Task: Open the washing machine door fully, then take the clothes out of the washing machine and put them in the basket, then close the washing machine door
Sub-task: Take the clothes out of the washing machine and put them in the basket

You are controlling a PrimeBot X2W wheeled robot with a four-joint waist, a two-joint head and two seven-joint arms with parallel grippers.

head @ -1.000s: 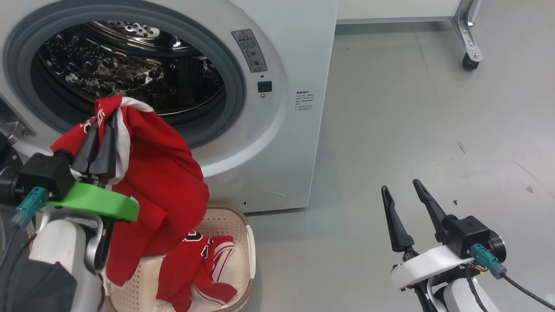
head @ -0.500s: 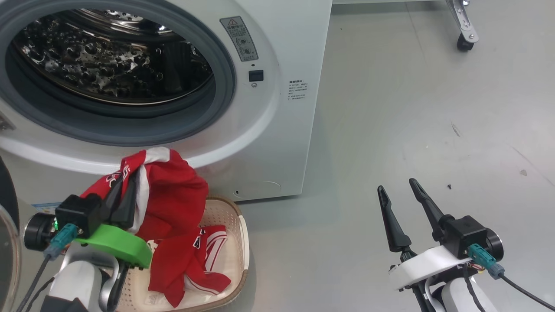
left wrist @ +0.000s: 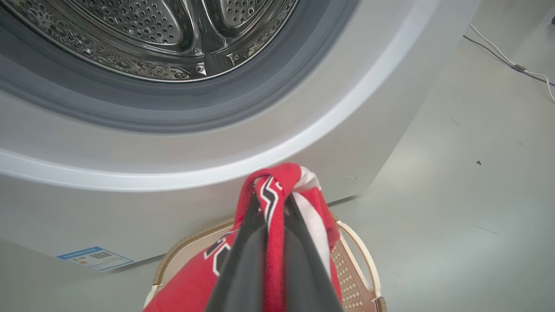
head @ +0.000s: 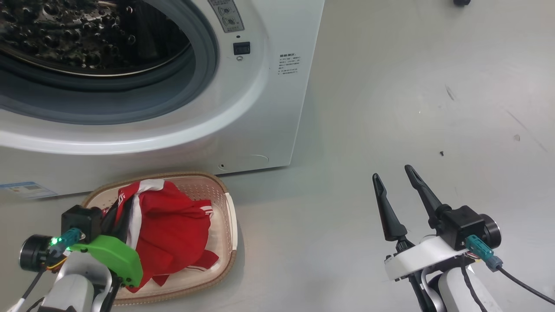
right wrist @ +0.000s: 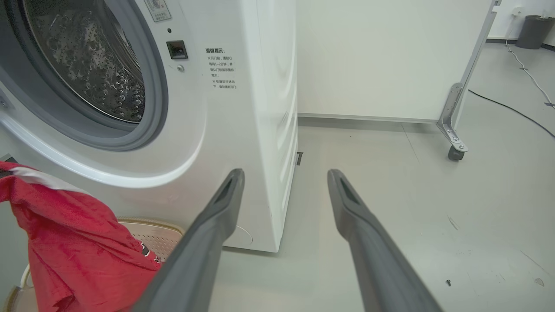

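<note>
The washing machine (head: 260, 108) stands with its round port open and its steel drum (head: 86, 34) bare; its door is out of view. In front of it on the floor sits the cream basket (head: 229, 208), with red clothes (head: 173, 229) lying in it. My left gripper (head: 123, 207) is low over the basket's left side, shut on a bunched red and white jersey (left wrist: 277, 177) that drapes down into the basket (left wrist: 360, 251). My right gripper (head: 391, 172) hangs open over bare floor to the right, holding nothing; in the right wrist view, its fingers (right wrist: 217, 216) are spread wide.
A small blue label (head: 26, 189) sits low on the washer's front. A white panel on a metal leg with a caster (right wrist: 453, 147) stands behind the washer, with cables and a dark bin (right wrist: 529, 30) beyond. Grey floor stretches to the right.
My left gripper has come down from in front of the port into the basket, carrying the red jersey. The head camera has tilted down. The right gripper has stayed open and still.
</note>
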